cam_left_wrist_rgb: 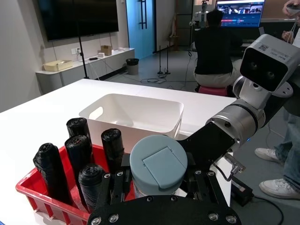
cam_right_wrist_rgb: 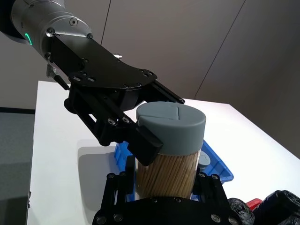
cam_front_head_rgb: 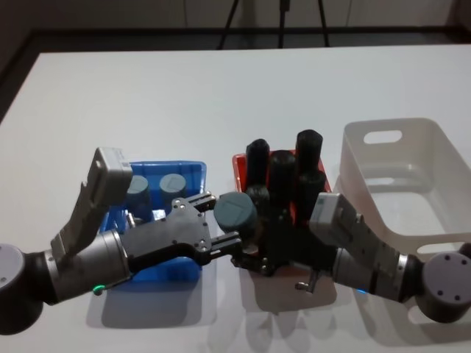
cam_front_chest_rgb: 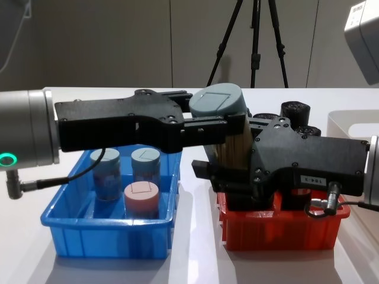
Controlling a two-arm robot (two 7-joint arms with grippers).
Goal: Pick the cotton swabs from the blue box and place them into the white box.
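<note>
The left gripper and right gripper both squeeze one cotton swab tub. Three more tubs sit in the blue box, black cylinders in the red bin.

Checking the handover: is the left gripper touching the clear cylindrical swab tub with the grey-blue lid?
Touching. In the right wrist view the left gripper's pad presses the swab tub's side under its lid; the right gripper flanks its base.

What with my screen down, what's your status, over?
Left gripper shut on one cotton swab tub, aloft between blue box and red bin. Right gripper at tub's base. Black cylinders stand between it and white box.
</note>
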